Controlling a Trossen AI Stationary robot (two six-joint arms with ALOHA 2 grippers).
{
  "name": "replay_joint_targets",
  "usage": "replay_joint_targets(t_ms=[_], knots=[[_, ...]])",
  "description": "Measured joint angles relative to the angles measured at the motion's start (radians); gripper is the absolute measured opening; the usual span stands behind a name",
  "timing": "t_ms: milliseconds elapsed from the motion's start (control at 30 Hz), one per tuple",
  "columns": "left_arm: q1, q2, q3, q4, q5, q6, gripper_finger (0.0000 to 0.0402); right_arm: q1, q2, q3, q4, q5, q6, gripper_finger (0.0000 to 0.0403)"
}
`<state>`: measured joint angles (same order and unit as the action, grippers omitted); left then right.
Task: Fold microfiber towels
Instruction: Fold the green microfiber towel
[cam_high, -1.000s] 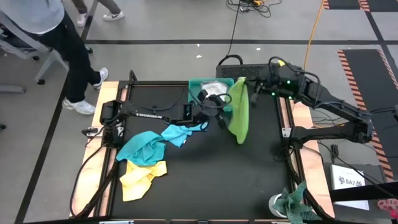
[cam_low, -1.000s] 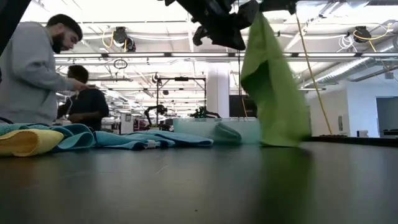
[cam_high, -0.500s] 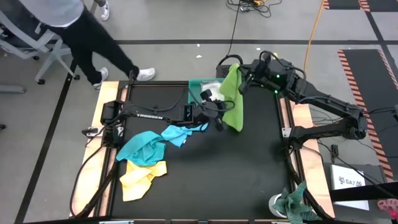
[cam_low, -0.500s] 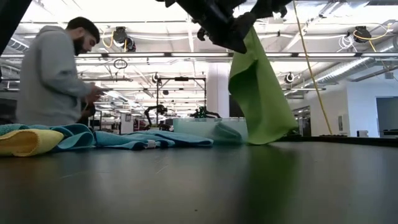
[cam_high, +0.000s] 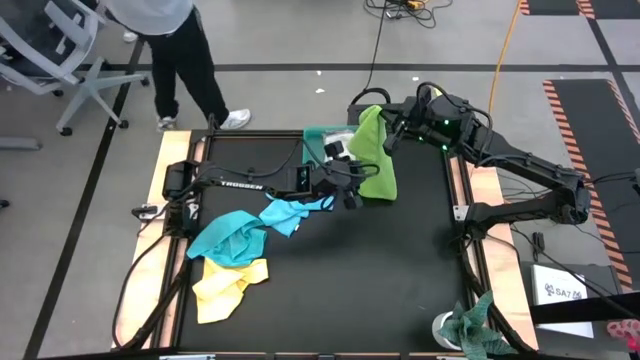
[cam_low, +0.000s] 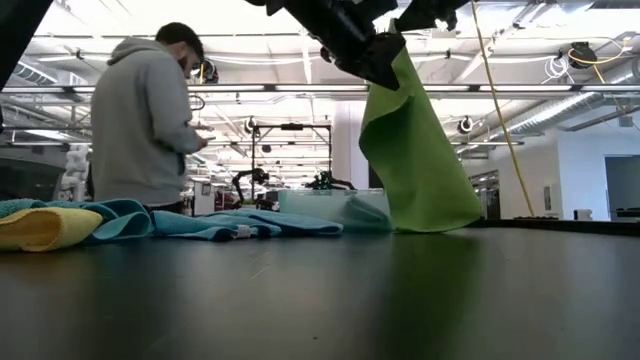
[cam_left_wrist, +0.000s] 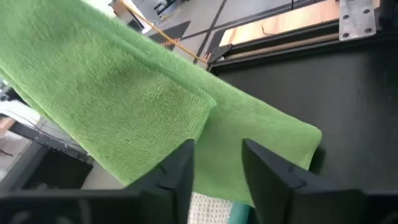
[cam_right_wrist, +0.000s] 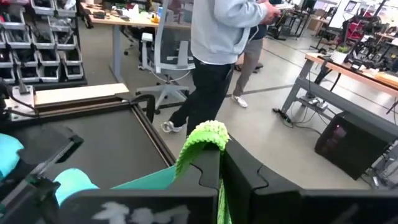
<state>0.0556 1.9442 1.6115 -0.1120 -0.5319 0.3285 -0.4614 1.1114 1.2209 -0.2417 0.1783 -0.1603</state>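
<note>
A lime green towel (cam_high: 378, 170) hangs from my right gripper (cam_high: 388, 122), which is shut on its top near the table's far edge. In the low view the lime green towel (cam_low: 420, 150) drops to the table, where its lower edge (cam_low: 435, 226) rests. My left gripper (cam_high: 352, 193) is level beside the towel's upper part, fingers apart. In the left wrist view the lime green towel (cam_left_wrist: 124, 93) fills the picture beyond my left gripper (cam_left_wrist: 217, 152). Turquoise (cam_high: 235, 235), light blue (cam_high: 290, 212) and yellow (cam_high: 225, 285) towels lie crumpled at the left. My right gripper pinches a bunched top corner (cam_right_wrist: 204, 134) of the lime green towel between its two fingers, which come level from the table's right. The cloth curls over the fingertips and hangs below them. My left gripper: I cannot tell whether its open fingers (cam_left_wrist: 180, 171) touch the towel.
A teal tray (cam_high: 322, 135) stands at the far edge, just behind the hanging towel. A mottled rag (cam_high: 470, 325) lies off the near right corner. A person (cam_high: 170, 40) stands beyond the far left corner. Bare dark table (cam_high: 380, 270) lies at the near right.
My right gripper has carried the towel's top toward the far edge and a little left, then held still. The hanging towel has followed, and its lower part now sits closer to the tray. The person has walked along the far left side.
</note>
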Motion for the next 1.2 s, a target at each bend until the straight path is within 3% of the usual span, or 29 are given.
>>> replay_joint_targets(t_ms=[167,367,667,833,1200], knots=[[0.0,0.008,0.0,0.022,0.008,0.055,0.0187,0.0,0.012,0.0,0.035,0.0,0.028,0.0],[0.0,0.046,0.0,0.067,-0.009,0.101,0.0195,-0.002,0.079,0.001,0.106,-0.077,0.116,0.0],[0.004,0.046,-0.001,0.067,-0.249,0.142,0.0195,0.014,0.116,0.001,0.171,-0.133,0.123,0.0],[0.004,0.046,-0.001,0.053,-0.202,0.108,0.0195,0.018,0.098,0.001,0.167,-0.132,0.123,0.0],[0.037,0.046,-0.001,-0.003,-0.226,0.015,0.0195,0.017,0.095,0.001,0.163,-0.158,0.122,0.0]])
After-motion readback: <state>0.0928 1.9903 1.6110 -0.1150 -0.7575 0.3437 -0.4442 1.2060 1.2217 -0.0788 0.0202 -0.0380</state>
